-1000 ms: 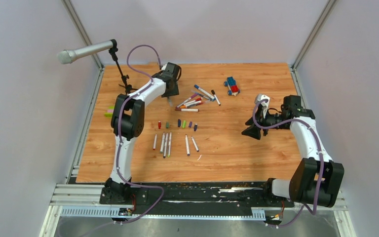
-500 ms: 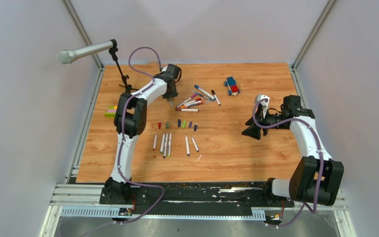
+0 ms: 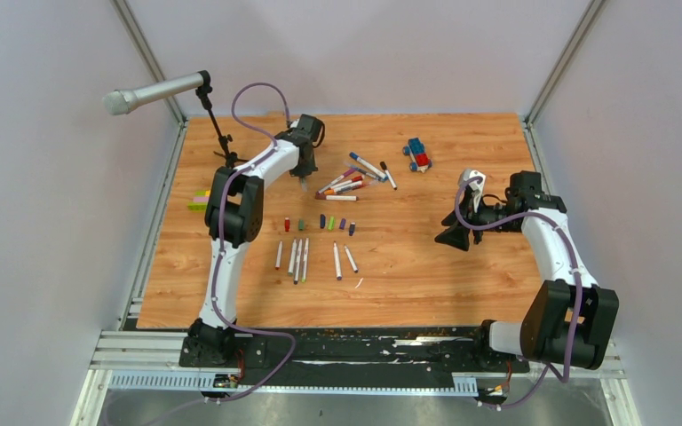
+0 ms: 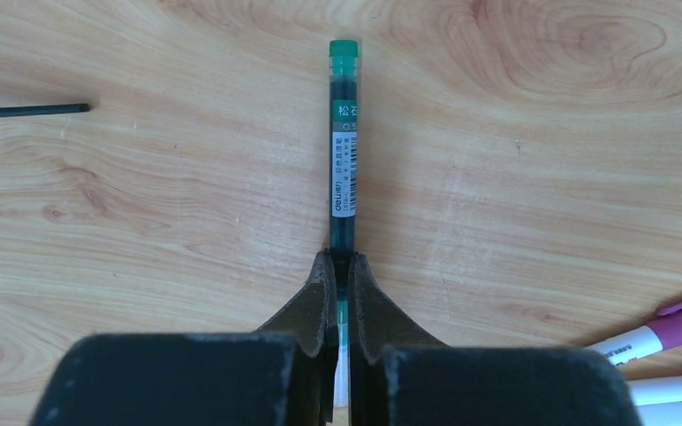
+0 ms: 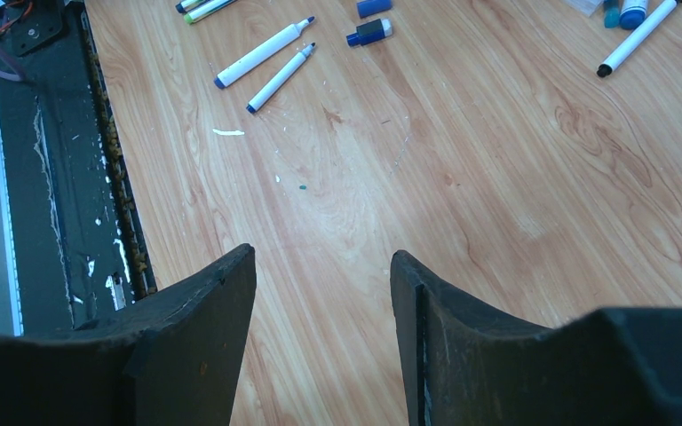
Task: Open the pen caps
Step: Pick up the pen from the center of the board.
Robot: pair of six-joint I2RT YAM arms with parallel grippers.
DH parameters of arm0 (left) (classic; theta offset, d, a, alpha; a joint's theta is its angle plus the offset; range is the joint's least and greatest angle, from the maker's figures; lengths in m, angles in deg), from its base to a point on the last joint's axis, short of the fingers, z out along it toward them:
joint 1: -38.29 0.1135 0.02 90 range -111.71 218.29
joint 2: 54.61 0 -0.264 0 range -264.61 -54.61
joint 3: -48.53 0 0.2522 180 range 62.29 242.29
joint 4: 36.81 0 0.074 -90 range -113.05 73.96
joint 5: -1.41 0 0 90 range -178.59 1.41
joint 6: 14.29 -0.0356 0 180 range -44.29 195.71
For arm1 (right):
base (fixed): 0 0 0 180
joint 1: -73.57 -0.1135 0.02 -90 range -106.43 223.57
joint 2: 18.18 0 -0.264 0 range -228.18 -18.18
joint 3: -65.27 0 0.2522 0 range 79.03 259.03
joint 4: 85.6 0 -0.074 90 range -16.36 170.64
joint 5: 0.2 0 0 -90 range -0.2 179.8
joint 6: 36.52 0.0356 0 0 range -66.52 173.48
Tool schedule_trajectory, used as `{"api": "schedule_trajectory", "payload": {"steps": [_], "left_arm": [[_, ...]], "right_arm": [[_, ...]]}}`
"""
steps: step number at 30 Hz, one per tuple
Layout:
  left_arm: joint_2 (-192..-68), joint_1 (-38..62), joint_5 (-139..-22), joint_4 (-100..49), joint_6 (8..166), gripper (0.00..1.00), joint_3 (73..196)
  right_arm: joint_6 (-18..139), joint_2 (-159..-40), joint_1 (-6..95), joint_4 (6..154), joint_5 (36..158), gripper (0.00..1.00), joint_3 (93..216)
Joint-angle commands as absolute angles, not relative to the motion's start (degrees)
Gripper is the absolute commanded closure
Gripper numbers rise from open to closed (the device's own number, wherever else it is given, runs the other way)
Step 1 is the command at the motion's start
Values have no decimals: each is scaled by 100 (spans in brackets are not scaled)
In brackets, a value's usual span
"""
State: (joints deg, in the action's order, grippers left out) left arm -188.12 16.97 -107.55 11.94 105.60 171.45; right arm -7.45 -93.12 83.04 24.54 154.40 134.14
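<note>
My left gripper (image 4: 342, 260) is shut on the middle of a slim green pen (image 4: 344, 151) that lies flat on the table; the pen's green tip (image 4: 344, 49) points away from the jaws. In the top view this gripper (image 3: 305, 177) sits at the back, left of a pile of capped pens (image 3: 348, 183). A row of loose pen caps (image 3: 320, 223) lies mid-table, with several uncapped pens (image 3: 311, 259) in front of it. Over bare wood at the right, my right gripper (image 3: 455, 232) (image 5: 322, 257) hangs open and holds nothing.
A blue-and-red toy car (image 3: 417, 153) stands at the back. A microphone (image 3: 155, 91) on a stand reaches over the back-left corner. A green-yellow brick bar (image 3: 197, 202) lies at the left edge. The right wrist view shows two uncapped pens (image 5: 262, 55) and blue caps (image 5: 368, 34).
My left gripper has closed on the green pen and shifted slightly toward the back left. The right arm has not moved.
</note>
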Motion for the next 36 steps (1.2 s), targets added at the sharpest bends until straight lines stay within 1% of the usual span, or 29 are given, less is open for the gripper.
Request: {"api": "schedule_trajectory", "payload": {"steps": [1,5,8,10,14,18,20,22,24,28,31,34,36], "left_arm": [[-18413,1755,-10754,1250,10112,100,17285],[-17798,1763,-10584,860,9716,100,17190],[-17328,1763,-10033,496,9442,100,16958],[-16953,1763,-9528,298,9248,100,16679],[-16045,1763,-8138,-290,9121,100,15649],[-15226,1755,-6489,-1115,9593,100,14362],[-14960,1720,-5692,-1701,10111,100,13729],[-14757,1611,-5143,-2225,10624,100,13099],[-14642,1392,-4835,-2646,10873,100,12719],[-14569,762,-4647,-2689,11015,100,12354],[-14691,454,-4416,-3114,11491,100,12085],[-14814,200,-4311,-3688,11941,100,11813],[-14913,28,-4267,-3725,12006,100,11792]], "right_arm": [[-792,-9330,8329,2532,15645,42,13476],[-798,-9332,8332,2561,15716,42,13438],[-915,-9340,8322,2524,15804,42,13410],[-1352,-9349,8300,2304,15867,42,13399],[-3309,-9318,8262,1150,16007,42,13598],[-5339,-9334,8258,-171,16346,33,13865],[-5555,-9358,8186,-281,16566,30,13967],[-5579,-9368,7949,-269,16566,30,14089],[-5640,-9360,7606,-226,16348,29,14200],[-5563,-9310,6971,186,15649,27,14440],[-5590,-9338,6534,531,15136,24,14613],[-5644,-9539,6087,652,14769,25,14838],[-5702,-9653,5806,754,14487,27,14916]]}}
